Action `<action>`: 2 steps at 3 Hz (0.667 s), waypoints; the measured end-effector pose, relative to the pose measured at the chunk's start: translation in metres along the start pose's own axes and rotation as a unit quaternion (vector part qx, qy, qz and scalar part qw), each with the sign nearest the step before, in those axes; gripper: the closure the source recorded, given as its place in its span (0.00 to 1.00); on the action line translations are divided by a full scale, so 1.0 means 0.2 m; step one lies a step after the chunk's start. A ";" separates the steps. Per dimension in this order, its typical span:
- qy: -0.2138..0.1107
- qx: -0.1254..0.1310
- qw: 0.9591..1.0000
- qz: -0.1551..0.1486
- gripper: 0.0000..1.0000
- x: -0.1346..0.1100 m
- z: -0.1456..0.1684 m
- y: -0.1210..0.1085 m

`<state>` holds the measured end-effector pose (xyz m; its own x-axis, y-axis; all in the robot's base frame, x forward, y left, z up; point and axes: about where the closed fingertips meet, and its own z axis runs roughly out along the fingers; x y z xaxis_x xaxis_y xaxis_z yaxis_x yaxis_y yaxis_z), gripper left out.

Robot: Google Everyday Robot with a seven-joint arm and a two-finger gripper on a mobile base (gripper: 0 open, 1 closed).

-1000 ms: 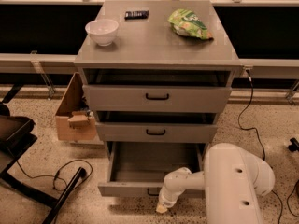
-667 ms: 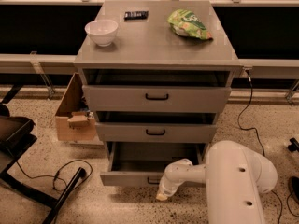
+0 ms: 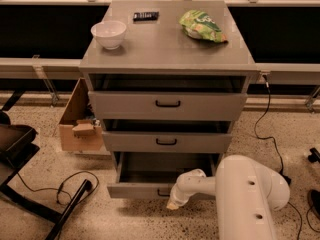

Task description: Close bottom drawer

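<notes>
The bottom drawer (image 3: pixel 135 190) of the grey cabinet (image 3: pixel 167 54) stood partly pulled out at floor level, with its plain grey interior exposed. The gripper (image 3: pixel 175 203) was positioned low against the drawer's front panel, right of centre; contact could not be confirmed. Whether the gripper was open or closed could not be determined. The white arm (image 3: pixel 247 194) reached in from the lower right. The cabinet top carried a white bowl (image 3: pixel 108 34), a green bag (image 3: pixel 202 26) and a small black item (image 3: pixel 145 16). A cardboard box (image 3: pixel 75 126) stood on the floor beside the cabinet.
</notes>
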<state>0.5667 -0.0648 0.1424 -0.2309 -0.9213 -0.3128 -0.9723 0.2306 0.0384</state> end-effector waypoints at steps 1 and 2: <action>0.000 0.001 1.000 -0.001 1.00 0.00 0.00 0.00; -0.002 0.022 1.000 -0.017 1.00 -0.01 0.04 -0.16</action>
<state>0.5976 -0.0686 0.1342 -0.1969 -0.9279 -0.3168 -0.9772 0.2119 -0.0133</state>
